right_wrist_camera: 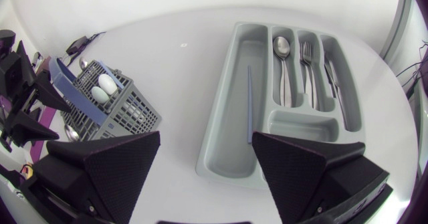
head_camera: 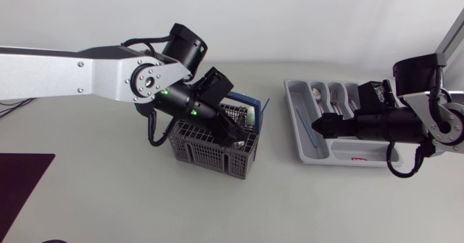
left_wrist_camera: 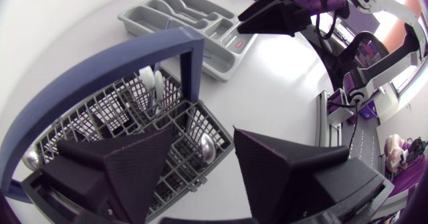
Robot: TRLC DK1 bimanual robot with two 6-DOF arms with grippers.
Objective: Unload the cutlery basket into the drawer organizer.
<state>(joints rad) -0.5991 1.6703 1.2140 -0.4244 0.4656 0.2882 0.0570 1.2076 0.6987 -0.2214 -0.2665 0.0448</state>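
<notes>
The grey cutlery basket (head_camera: 210, 149) with a blue handle (left_wrist_camera: 100, 67) stands mid-table. My left gripper (head_camera: 234, 136) is lowered into its right end, open. In the left wrist view a silver spoon bowl (left_wrist_camera: 206, 146) lies between the fingers of the left gripper (left_wrist_camera: 204, 167), and I see neither finger touching it. Two white utensil heads (left_wrist_camera: 155, 83) stand further in. The grey drawer organizer (head_camera: 301, 145) lies at the right and holds a spoon (right_wrist_camera: 282, 47), a fork (right_wrist_camera: 307, 50), knives (right_wrist_camera: 332, 73) and a blue stick (right_wrist_camera: 249, 103). My right gripper (head_camera: 317, 125) hovers open over it, holding nothing.
Another silver spoon head (left_wrist_camera: 30, 158) shows at the basket's far end. A dark mat (head_camera: 22, 188) lies at the table's front left corner. Bare tabletop separates the basket and the organizer.
</notes>
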